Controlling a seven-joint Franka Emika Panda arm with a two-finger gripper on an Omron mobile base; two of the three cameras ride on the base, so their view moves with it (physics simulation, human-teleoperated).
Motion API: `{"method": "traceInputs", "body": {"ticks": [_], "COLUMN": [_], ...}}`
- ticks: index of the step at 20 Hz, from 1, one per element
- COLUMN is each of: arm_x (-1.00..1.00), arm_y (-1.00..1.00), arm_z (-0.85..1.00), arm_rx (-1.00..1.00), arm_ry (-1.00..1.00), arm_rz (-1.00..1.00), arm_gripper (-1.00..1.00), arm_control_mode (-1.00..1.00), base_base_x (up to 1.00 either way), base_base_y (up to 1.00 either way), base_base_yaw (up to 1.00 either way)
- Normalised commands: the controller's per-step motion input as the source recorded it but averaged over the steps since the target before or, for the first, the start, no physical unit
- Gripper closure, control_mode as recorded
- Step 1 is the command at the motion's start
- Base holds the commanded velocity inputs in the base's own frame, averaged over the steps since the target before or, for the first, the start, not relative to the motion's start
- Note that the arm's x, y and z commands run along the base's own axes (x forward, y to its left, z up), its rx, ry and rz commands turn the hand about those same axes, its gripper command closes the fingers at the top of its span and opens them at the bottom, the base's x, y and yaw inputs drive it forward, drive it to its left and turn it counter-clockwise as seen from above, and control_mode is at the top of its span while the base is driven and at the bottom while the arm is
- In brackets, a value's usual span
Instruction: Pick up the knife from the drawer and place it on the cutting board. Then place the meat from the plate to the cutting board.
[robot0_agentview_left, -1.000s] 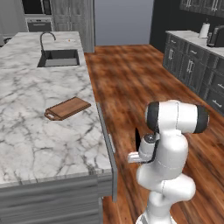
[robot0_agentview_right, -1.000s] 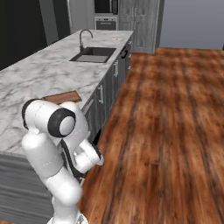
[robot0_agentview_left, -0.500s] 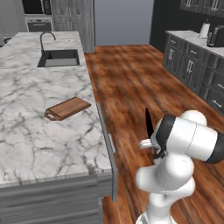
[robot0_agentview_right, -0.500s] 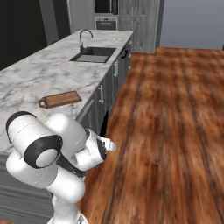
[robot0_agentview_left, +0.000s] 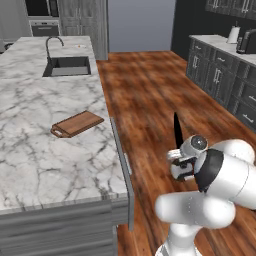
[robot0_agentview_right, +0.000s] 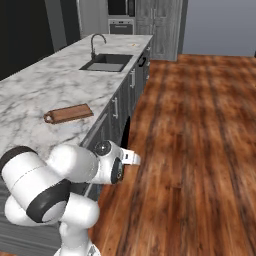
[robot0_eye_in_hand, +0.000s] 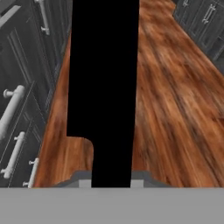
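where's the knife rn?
In the gripper, blade pointing up over the wood floor, right of the island counter in the left base view; the cutting board lies apart on the counter.

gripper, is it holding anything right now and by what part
The gripper holds the knife by its handle end; the dark blade sticks up from it over the wood floor.

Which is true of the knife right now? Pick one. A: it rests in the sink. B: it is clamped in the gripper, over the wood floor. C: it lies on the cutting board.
B: the knife sticks up from the gripper beside the island, while the cutting board lies bare.
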Motion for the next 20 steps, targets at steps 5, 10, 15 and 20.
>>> {"method": "traceInputs", "body": {"ticks": [5,10,15,20], "arm_x": [0.06,0.00,-0.14,-0.34], "arm_y": [-0.34,-0.19,-0.08,0.00], "arm_z": [1.00,0.99,0.61,-0.20], "arm_rx": [0.06,0.03,0.03,0.00], "arm_ry": [0.20,0.19,0.20,0.02], "arm_rz": [-0.02,-0.01,-0.02,0.00], "arm_gripper": [1.00,1.00,1.00,1.00], "arm_control_mode": [-1.00,-1.00,-1.00,-1.00], "base_base_x": [0.00,0.00,0.00,0.00], "base_base_y": [0.00,0.00,0.00,0.00], "base_base_yaw": [0.00,0.00,0.00,0.00]}}
